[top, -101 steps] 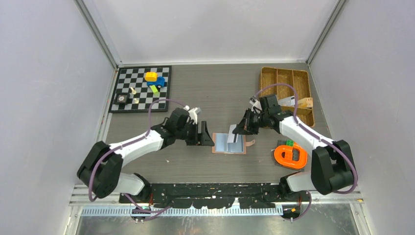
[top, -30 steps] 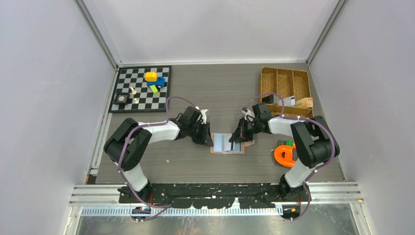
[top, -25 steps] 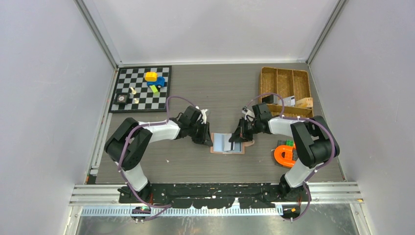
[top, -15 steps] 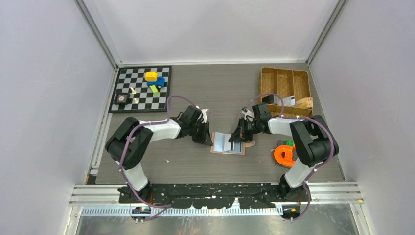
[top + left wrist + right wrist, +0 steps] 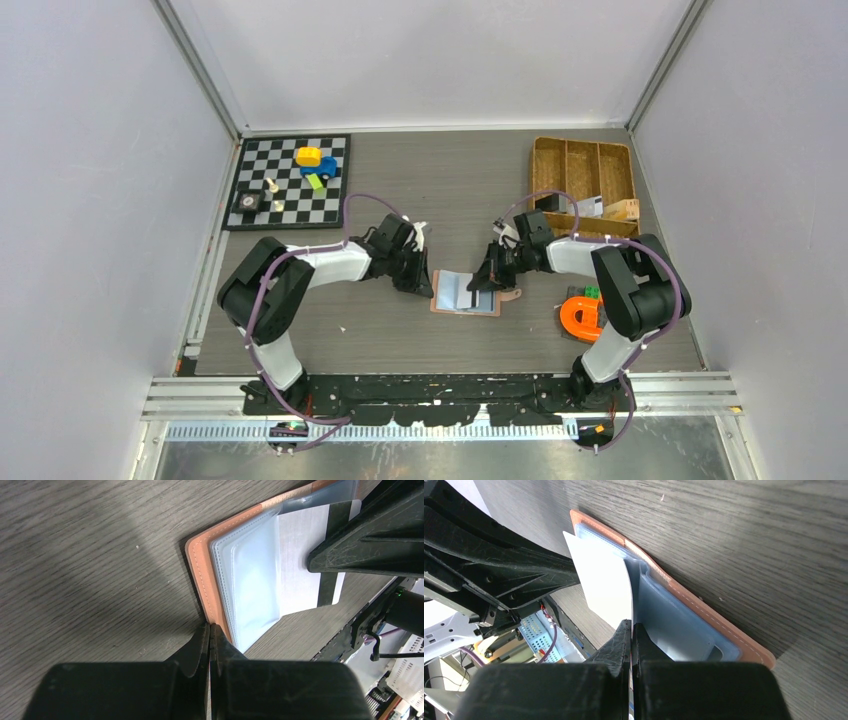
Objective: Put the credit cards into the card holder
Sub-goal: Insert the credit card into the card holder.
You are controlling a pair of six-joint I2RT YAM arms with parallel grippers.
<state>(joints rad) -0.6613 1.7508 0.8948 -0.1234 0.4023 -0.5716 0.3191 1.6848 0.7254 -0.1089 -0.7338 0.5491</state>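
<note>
On the grey wood-grain table (image 5: 400, 340), a salmon-pink leather-like bifold card holder (image 5: 466, 297) lies open at centre. The left gripper (image 5: 210, 630) pinches its cover edge, fingers closed. The right gripper (image 5: 631, 626) clamps a pale grey-white plastic credit card (image 5: 601, 582), tilted over the clear inner sleeves (image 5: 250, 590). Beyond sit a black-and-white chessboard (image 5: 265, 155) and a woven wicker tray (image 5: 537, 170).

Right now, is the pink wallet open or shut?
Open. The salmon-pink leather wallet lies spread flat on the grey wooden table, clear plastic sleeves up, a pale card among them.
</note>
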